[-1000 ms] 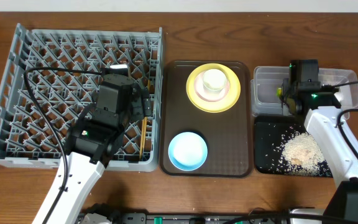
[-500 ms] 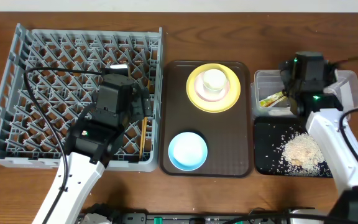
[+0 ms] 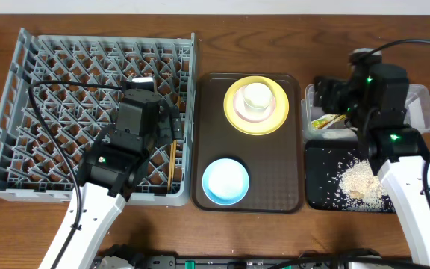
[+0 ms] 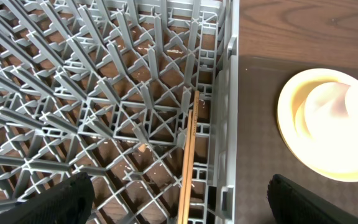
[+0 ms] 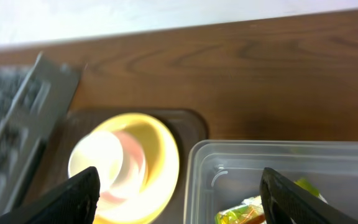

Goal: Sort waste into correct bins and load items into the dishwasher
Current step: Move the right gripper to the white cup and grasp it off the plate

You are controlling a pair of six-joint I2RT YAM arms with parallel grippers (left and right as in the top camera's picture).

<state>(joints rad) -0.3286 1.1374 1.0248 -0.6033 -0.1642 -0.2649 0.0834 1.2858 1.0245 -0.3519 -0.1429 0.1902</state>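
Observation:
The grey dishwasher rack (image 3: 66,112) fills the left side. My left gripper (image 3: 166,128) hangs open over the rack's right edge, and its wrist view shows the gripper (image 4: 182,200) wide above the wooden chopsticks (image 4: 188,162), which lie in the rack. On the brown tray the cream cup (image 3: 257,99) sits on the yellow plate (image 3: 275,119), and the blue bowl (image 3: 225,181) stands nearer me. My right gripper (image 3: 333,96) is open and empty above the left end of the clear tub (image 3: 416,112). A green-and-yellow packet (image 3: 327,121) lies in that tub. Rice crumbs (image 3: 360,181) lie in the black tray (image 3: 319,190).
The dark brown serving tray (image 3: 293,190) lies between the rack and the two bins. Bare wooden table (image 3: 290,52) runs along the back, with a pale wall edge behind. In the right wrist view the plate (image 5: 163,162) and the tub's corner (image 5: 194,155) sit side by side.
The right gripper opened and let the packet drop into the clear tub, then rose and swung to the left. The left arm has not moved.

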